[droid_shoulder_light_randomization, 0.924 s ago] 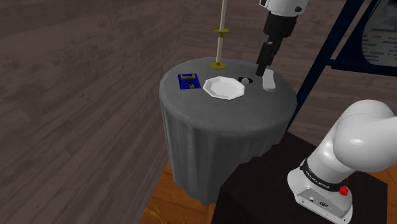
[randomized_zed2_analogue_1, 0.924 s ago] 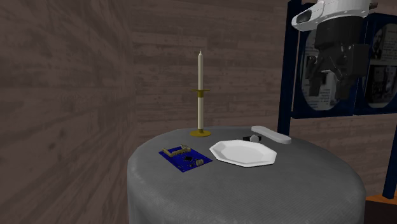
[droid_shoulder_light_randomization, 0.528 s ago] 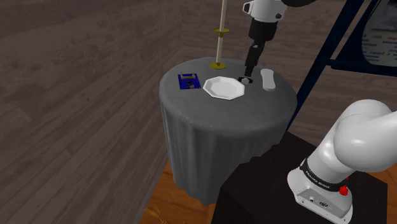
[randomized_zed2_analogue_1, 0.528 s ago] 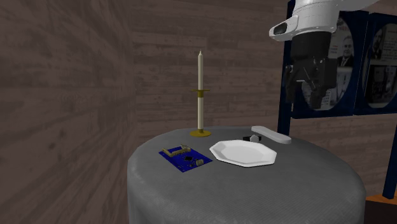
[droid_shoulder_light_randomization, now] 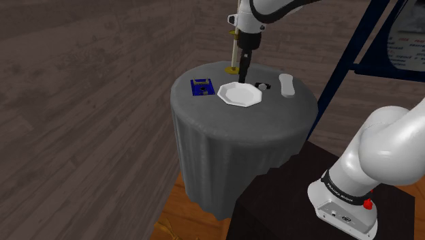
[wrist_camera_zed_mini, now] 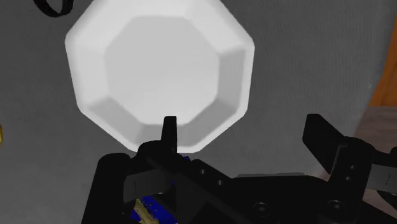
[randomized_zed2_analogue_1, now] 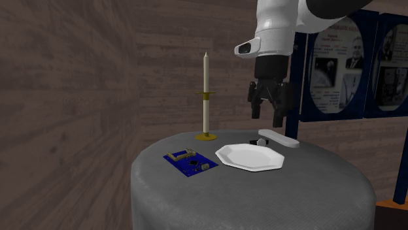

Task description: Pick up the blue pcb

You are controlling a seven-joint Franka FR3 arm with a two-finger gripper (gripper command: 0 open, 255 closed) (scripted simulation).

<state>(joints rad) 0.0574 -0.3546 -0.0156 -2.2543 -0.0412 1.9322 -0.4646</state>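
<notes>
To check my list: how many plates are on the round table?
1. The white plate lies between the blue pcb and a small black object. None seems hidden.

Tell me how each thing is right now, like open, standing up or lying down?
pincer: open, empty, up above the table.
pcb: lying flat on the table, not held.
plate: flat, empty.
candle: upright, not lit.
white bar: lying flat beside the plate.
</notes>
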